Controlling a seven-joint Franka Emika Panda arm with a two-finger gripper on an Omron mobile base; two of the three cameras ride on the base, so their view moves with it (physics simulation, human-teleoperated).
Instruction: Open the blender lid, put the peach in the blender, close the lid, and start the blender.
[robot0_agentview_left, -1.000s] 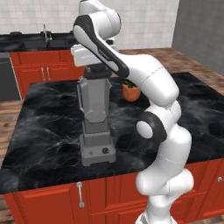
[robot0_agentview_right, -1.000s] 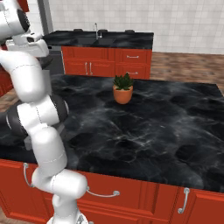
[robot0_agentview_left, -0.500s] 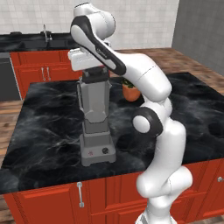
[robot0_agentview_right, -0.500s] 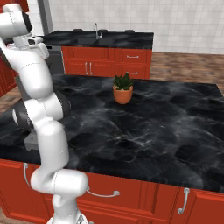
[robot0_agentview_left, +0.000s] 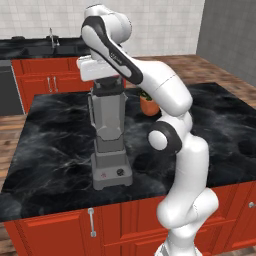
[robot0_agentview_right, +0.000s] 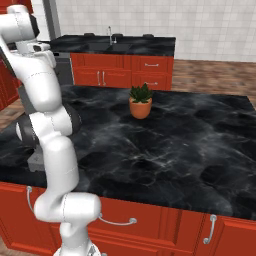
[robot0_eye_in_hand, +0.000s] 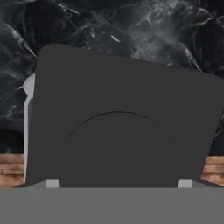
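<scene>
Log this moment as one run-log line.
stage: lid put back on | pincer: open, above blender lid | blender lid: on blender | blender: on black marble counter | potted plant: behind arm

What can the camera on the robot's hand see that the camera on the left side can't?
The hand view looks straight down on the flat top of the blender lid, with its faint round outline. The left base view shows the whole blender from the side: jar, base, black knob, red button, plus the potted plant and the gripper open around the lid. Both show the lid on the jar and the black marble counter.

Glossy white arm (robot0_agentview_left: 165, 95) of rounded segments with dark grey joints.
</scene>
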